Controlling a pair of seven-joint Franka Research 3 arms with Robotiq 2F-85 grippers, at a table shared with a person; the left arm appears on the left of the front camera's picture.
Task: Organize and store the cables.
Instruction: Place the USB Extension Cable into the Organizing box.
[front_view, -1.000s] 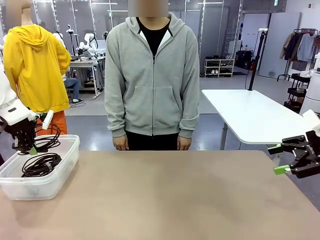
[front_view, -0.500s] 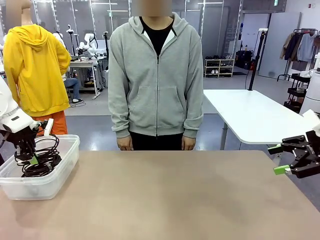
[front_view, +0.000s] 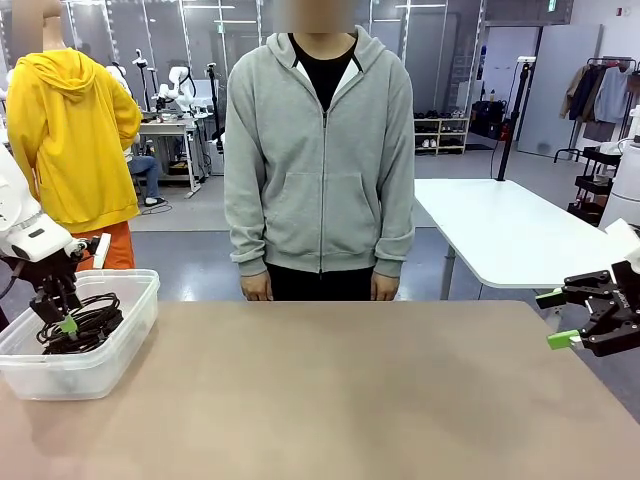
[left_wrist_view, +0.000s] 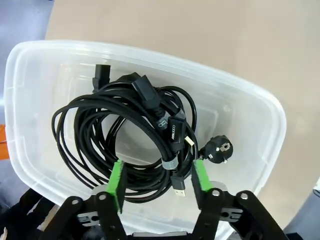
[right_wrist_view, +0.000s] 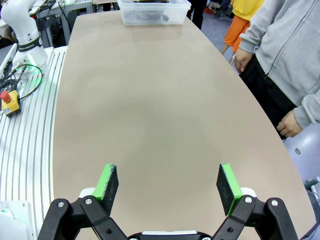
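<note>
Several black cables (left_wrist_view: 95, 107) lie coiled together inside a clear plastic bin (left_wrist_view: 240, 90), one round plug (left_wrist_view: 218, 150) resting on the bin floor beside the coils. My left gripper (left_wrist_view: 157, 182) is open, its green pads (left_wrist_view: 116, 185) standing on either side of the coil's nearest strands. In the front view the left gripper (front_view: 58, 322) dips into the bin (front_view: 140, 290) at the table's left end, just above the cables (front_view: 90, 325). Off the table's right edge, my right gripper (front_view: 555, 318) hangs open, holding nothing, also seen as right gripper (right_wrist_view: 167, 182) over bare tabletop.
A person in a grey hoodie (front_view: 320, 160) stands at the far side, hands (right_wrist_view: 287, 125) down by the table edge. The brown tabletop (front_view: 350, 390) stretches from the bin to the right gripper. A white table (front_view: 500, 230) stands behind on the right.
My left gripper came down into the bin with a cable coil and opened, leaving the coil on the others. The person shifted slightly to the right. The right arm stayed still.
</note>
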